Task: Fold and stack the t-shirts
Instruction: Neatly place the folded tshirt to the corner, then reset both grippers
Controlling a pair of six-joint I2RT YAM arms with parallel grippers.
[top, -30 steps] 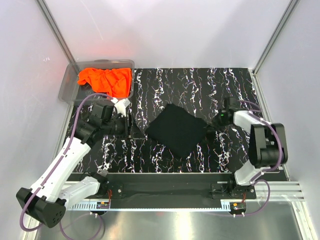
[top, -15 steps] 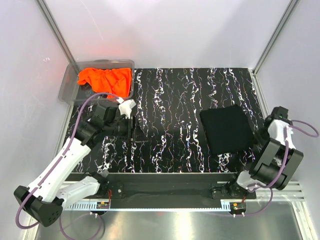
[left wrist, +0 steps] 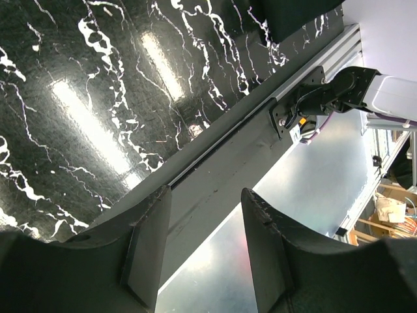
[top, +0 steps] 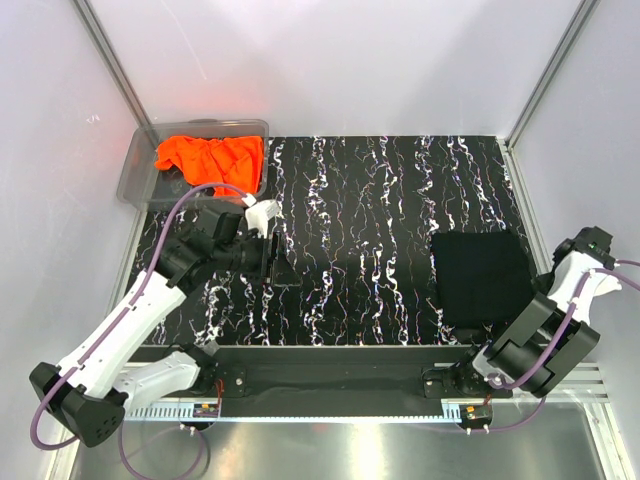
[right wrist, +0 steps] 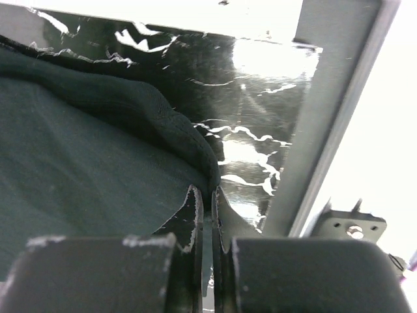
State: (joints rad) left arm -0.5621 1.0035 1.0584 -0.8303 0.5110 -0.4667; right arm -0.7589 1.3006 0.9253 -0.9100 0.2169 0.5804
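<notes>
The black marbled table [top: 380, 190] fills the floor between white walls [top: 350, 70], with open surface across its middle. The folded black t-shirt [top: 478, 275] lies near the right edge, beside the frame rail [right wrist: 326, 98]. The clear bin [top: 133, 178] in the far-left corner holds the crumpled orange t-shirt [top: 212, 160]. The right gripper [right wrist: 206, 195] pinches the black t-shirt's edge. The left gripper [left wrist: 205, 202], left of centre, has its fingers spread.

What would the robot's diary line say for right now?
left gripper: open, empty | right gripper: shut on black t-shirt edge | orange t-shirt: crumpled in clear bin | stack: not started
</notes>
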